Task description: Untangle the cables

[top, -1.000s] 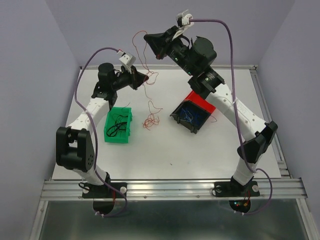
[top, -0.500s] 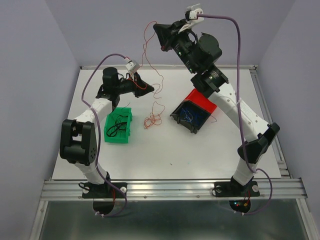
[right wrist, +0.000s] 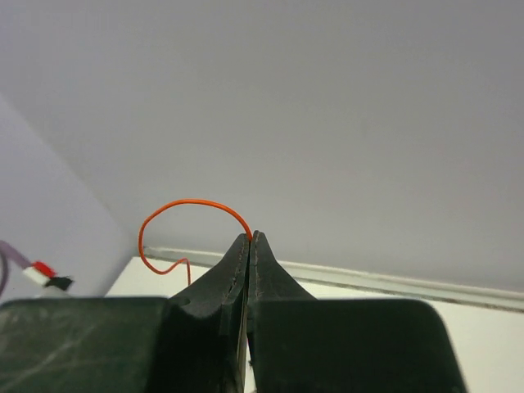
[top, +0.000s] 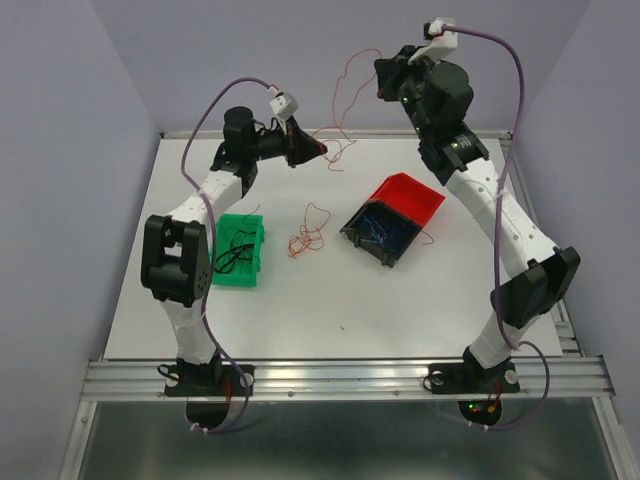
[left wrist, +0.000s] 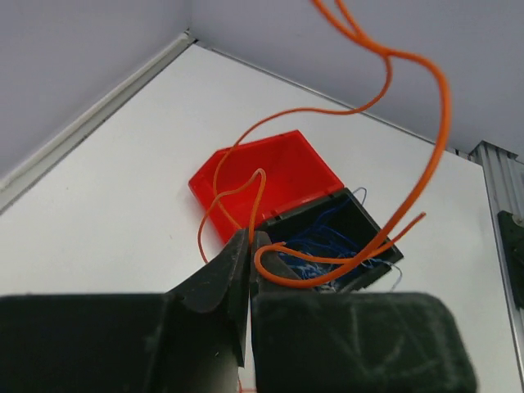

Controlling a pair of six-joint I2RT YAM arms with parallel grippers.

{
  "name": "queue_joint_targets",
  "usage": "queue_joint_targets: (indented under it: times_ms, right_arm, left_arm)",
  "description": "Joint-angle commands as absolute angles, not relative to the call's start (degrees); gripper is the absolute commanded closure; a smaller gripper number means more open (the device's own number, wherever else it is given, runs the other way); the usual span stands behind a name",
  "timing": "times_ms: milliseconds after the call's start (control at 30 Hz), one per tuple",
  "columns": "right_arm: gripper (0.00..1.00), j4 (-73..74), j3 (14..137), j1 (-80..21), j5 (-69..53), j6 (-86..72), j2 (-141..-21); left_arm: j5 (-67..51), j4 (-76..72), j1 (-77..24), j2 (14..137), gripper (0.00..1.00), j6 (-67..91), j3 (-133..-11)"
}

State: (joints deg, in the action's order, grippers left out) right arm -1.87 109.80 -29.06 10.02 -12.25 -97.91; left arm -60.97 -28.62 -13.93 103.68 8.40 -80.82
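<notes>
Top view: right tool (top: 381, 80) was high, left tool (top: 318, 152) low over far table (top: 330, 310) edge. Red cable (top: 347, 92) was strung between them. Best practice: part tools slowly, watch for snags. Link to red tangle (top: 305, 238) on table was unclear.
Left wrist: tool was pressed together, pinching red cable; contact point hard to make out.
Right wrist: tool pinched same cable; table tangle was out of frame.

Red-orange, green, black and blue are popping against white here!
The thin red-orange curly wire (left wrist: 447, 106) is glowing against the plain pale lilac-grey walls (top: 60, 150). A matching red-orange tangle (top: 305, 240) is standing out against the plain white table (top: 330, 310). The green plastic bin (top: 236, 278) is showing black wires (top: 232, 255), and the black plastic box (top: 412, 195) is showing blue wires (left wrist: 323, 246).
</notes>
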Motion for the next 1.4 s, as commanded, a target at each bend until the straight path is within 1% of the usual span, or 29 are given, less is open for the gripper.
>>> queue_joint_targets:
  times_ms: [0, 33, 133, 233, 333, 367, 567, 700, 833, 1000, 1100, 1233, 1367]
  right_arm:
    - [0.99, -1.5, 104.4, -22.4, 7.4, -18.6, -94.5]
    - [0.99, -1.5, 103.5, -20.8, 7.1, -18.8, -94.2]
    - [1.0, -1.4, 100.9, -18.6, 7.3, -19.2, -93.0]
    - [0.99, -1.5, 96.8, -17.5, 8.5, -19.0, -90.6]
    - [1.0, -1.4, 92.5, -16.5, 9.9, -19.2, -88.1]
    - [0.99, -1.3, 91.3, -16.3, 9.8, -19.5, -87.4]
    - [0.99, -1.0, 82.9, -15.9, 15.5, -19.4, -81.4]
    - [0.99, -0.5, 77.4, -15.7, 18.7, -19.2, -78.8]
    - [1.0, -0.6, 71.6, -15.6, 20.5, -19.4, -78.2]
    - [1.0, -0.6, 70.8, -15.6, 20.4, -20.7, -80.1]
    - [0.99, -0.7, 70.1, -15.6, 22.3, -20.6, -80.8]
    - [0.99, -0.7, 69.4, -15.6, 26.4, -19.7, -81.8]
    - [0.99, -0.7, 67.7, -15.6, 30.0, -19.6, -83.3]
  left_arm:
    - [-57.4, -30.8, -17.1, 110.6, 0.96, 6.9, -91.2]
    - [-57.2, -30.8, -17.7, 114.0, 0.98, 6.9, -95.8]
    - [-58.2, -30.7, -20.3, 119.3, 1.0, 8.3, -104.6]
    - [-57.6, -30.0, -23.0, 125.4, 1.0, 7.4, -109.1]
    - [-55.6, -23.8, -26.1, 130.8, 1.0, 2.5, -116.6]
    - [-55.2, -20.9, -27.1, 133.4, 1.0, 0.3, -120.9]
    - [-52.1, -22.3, -32.5, 142.7, 1.0, 0.8, -130.4]
    - [-53.4, -22.3, -33.7, 144.8, 1.0, 1.2, -130.6]
    - [-52.6, -22.2, -33.8, 144.0, 1.0, -2.4, -126.1]
    - [-52.6, -18.1, -33.7, 144.3, 1.0, -4.1, -125.7]
    - [-51.2, -17.5, -33.7, 143.4, 1.0, -5.0, -124.0]
    - [-49.5, -14.4, -33.7, 144.1, 1.0, -5.2, -126.1]
    - [-50.7, -13.0, -33.8, 145.0, 1.0, -2.9, -126.3]
